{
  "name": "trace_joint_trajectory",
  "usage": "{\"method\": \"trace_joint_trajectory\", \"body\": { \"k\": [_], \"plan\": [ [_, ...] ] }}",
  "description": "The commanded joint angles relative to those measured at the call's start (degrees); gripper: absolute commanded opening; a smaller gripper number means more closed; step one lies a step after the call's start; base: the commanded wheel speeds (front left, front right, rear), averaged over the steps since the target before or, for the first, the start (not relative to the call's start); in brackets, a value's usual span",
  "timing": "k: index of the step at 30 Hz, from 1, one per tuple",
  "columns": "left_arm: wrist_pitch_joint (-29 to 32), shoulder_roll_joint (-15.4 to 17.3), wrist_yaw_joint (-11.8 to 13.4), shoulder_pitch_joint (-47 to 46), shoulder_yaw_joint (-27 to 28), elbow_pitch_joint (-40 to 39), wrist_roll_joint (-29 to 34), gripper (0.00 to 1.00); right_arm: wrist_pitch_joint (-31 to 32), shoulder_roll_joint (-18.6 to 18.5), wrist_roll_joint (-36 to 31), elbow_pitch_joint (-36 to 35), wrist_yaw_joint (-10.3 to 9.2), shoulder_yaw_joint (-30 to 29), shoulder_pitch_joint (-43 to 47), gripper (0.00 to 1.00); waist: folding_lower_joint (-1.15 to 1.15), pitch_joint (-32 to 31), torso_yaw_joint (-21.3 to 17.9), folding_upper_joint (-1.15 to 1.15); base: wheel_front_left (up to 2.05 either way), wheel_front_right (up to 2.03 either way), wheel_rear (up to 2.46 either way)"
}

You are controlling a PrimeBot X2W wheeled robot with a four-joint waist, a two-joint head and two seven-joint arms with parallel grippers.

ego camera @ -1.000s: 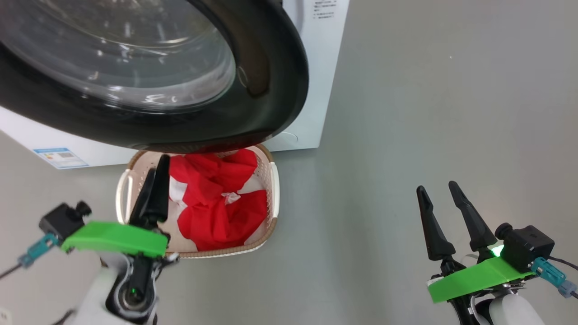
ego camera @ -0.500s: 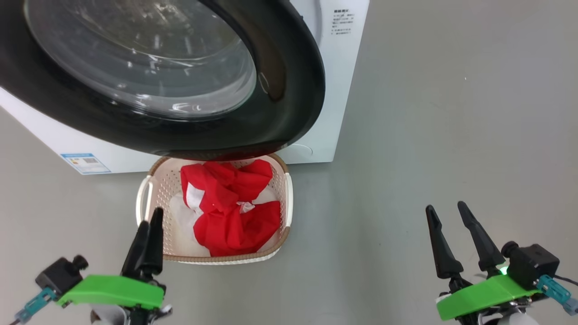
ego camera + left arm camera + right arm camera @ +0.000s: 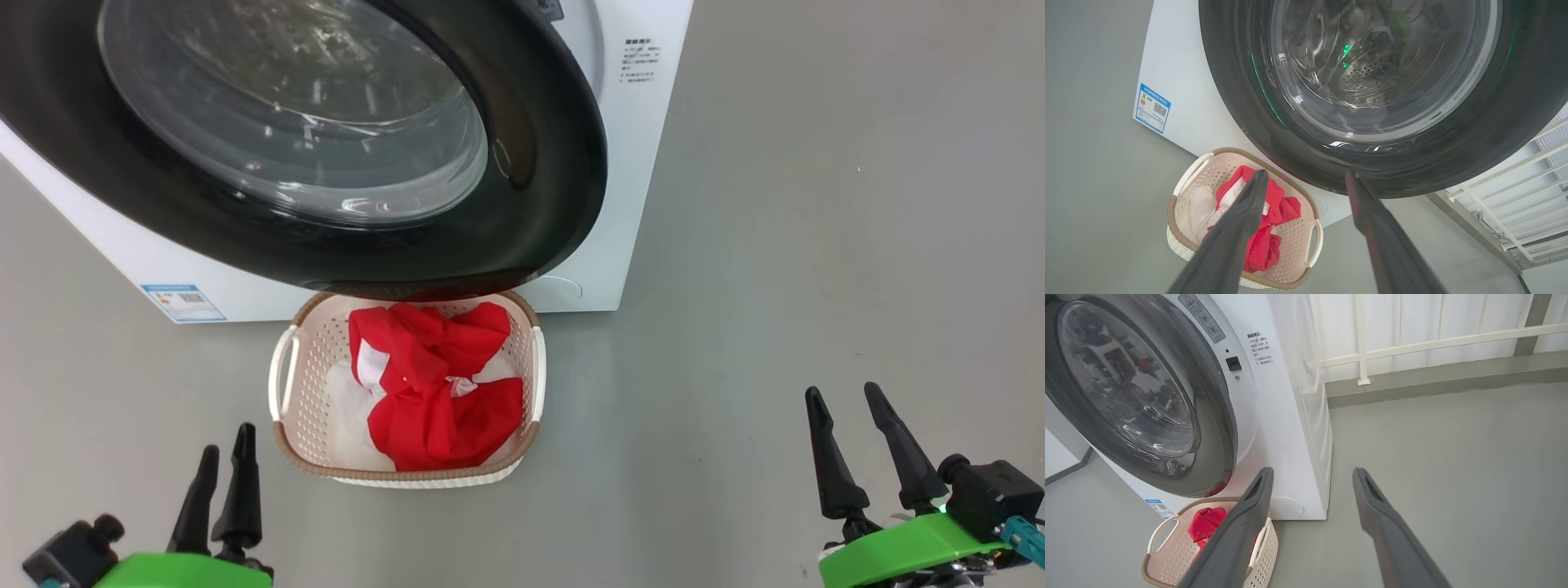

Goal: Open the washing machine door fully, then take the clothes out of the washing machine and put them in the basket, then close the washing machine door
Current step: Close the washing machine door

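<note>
The washing machine (image 3: 633,188) is white, and its black-rimmed glass door (image 3: 543,171) hangs over the basket's far end. The door (image 3: 1131,392) stands swung toward the front panel, with the latch slot still showing beside it. The cream basket (image 3: 408,475) sits on the floor below, holding the red and white clothes (image 3: 441,400). My left gripper (image 3: 226,445) is open and empty, low and to the left of the basket. My right gripper (image 3: 842,392) is open and empty, far to the basket's right. The left wrist view looks past the left gripper (image 3: 1305,175) at the basket (image 3: 1180,196) and clothes (image 3: 1280,208).
A blue label (image 3: 184,300) is on the machine's lower front. Bare grey floor (image 3: 775,245) spreads to the right of the machine. A white railing (image 3: 1412,343) and a low kerb run behind it in the right wrist view.
My left gripper has drawn back from over the basket's left edge to the floor in front of it. The head camera has shifted, so machine and basket sit further right and lower.
</note>
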Motion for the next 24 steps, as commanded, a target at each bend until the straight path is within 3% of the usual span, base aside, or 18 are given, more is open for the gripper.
{"method": "trace_joint_trajectory", "body": {
  "k": [1, 24],
  "plan": [
    [-0.4, 0.3, -0.3, 0.6, 3.2, -1.7, 1.8, 1.00, -0.4, -0.8, -0.3, -1.5, 0.43, 0.8, 0.1, 1.00, 0.00, -0.2, 0.2, 0.00, 0.00, 0.00, 0.00],
    [-0.4, -4.3, -0.3, 6.5, 9.5, -11.0, 40.7, 1.00, -0.4, -1.0, -0.5, -2.1, 0.43, -0.4, 0.9, 1.00, 0.00, 0.2, 0.3, 0.00, 0.00, 0.00, 0.00]
  ]
}}
